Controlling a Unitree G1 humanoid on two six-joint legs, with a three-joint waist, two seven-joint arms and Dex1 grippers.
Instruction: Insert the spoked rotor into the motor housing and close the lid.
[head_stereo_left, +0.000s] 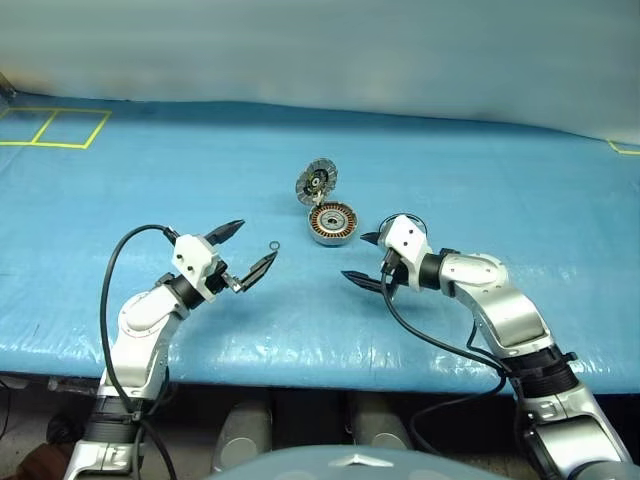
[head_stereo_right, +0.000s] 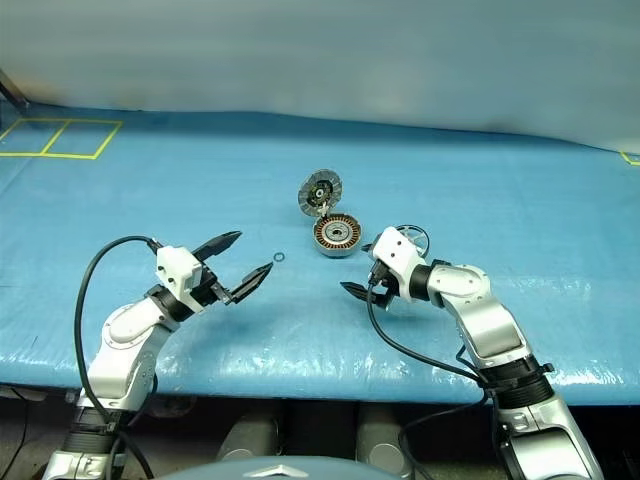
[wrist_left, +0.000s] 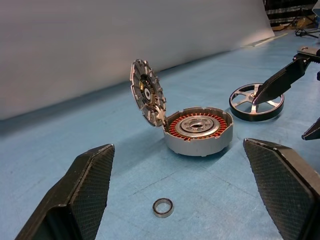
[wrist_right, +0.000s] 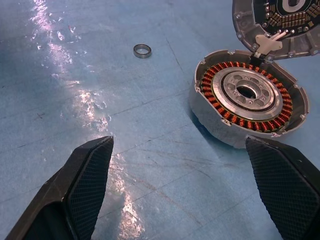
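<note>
The motor housing (head_stereo_left: 332, 224) sits open on the blue table, its copper windings and central hub showing. Its lid (head_stereo_left: 316, 182) stands upright on the hinge at the far side, finned inner face toward me. The spoked rotor (wrist_left: 243, 98) lies flat on the table beside the housing, partly behind a finger (wrist_left: 282, 80) of my right gripper. My left gripper (head_stereo_left: 255, 242) hovers open to the left of the housing with nothing in it. My right gripper (head_stereo_left: 355, 256) hovers open just right of and nearer than the housing, also with nothing in it.
A tiny dark ring (head_stereo_left: 273, 246) lies on the blue table cover (head_stereo_left: 480, 170) by my left gripper's fingertip. Yellow tape squares (head_stereo_left: 55, 128) mark the far left. A pale wall runs along the back, and the table's front edge (head_stereo_left: 300, 355) is near.
</note>
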